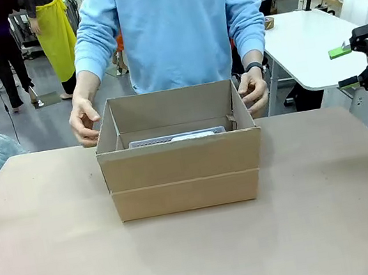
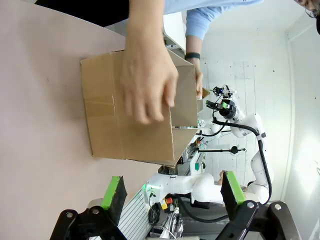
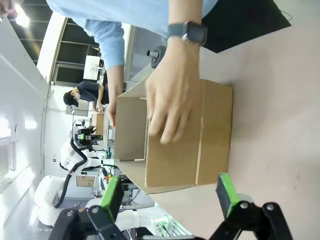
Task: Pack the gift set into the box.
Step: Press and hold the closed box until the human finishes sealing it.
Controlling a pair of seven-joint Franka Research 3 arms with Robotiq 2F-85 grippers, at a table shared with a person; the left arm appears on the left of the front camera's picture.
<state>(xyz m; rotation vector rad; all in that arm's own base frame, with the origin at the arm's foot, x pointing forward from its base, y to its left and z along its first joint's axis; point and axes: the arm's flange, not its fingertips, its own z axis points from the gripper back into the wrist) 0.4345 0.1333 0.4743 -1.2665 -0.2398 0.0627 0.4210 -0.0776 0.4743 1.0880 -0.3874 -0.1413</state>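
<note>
On my screen, the gift set (image 1: 177, 138) lies inside the box (image 1: 182, 169), a person's hands (image 1: 84, 121) at its 10 and 2 o'clock corners. My left gripper (image 2: 172, 189) and right gripper (image 1: 347, 66) hang spread wide, empty.

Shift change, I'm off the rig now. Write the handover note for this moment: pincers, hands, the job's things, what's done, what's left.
Left pincer: open, empty, short of the box.
Right pincer: open, empty, beyond the right edge of the table.
Person: one hand and the other hand rest on the box's two side walls.
Box: mid-table, top open.
Gift set: lying inside the box, low by the far wall.
Done: the gift set is in the box.
Left: probably only closing the flaps, if that is wanted.
</note>
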